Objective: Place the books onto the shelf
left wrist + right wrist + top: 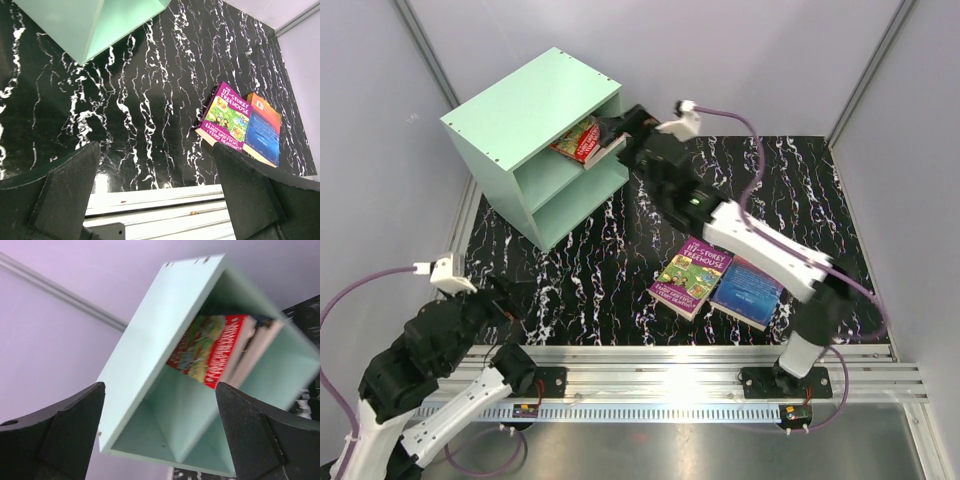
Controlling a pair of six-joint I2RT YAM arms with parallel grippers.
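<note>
Presently both pairs of jaws are spread wide, the right at the mint-green wooden shelf [145, 350] where a red paperback [222, 352] is lodged. The purple cartoon-cover book [690, 277] and blue orange-edged book [747, 293] are laid flat on the black marbled table [580, 280], nearer the right arm [760, 245].

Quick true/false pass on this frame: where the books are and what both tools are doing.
1. The red book sits in the upper compartment of the shelf. True.
2. The purple book is in the shelf. False: it lies on the table, against the blue book.
3. The right tool is shut on a book. False: it is open, holding nothing, facing the shelf.
4. The left tool is open and holds nothing. True.
</note>
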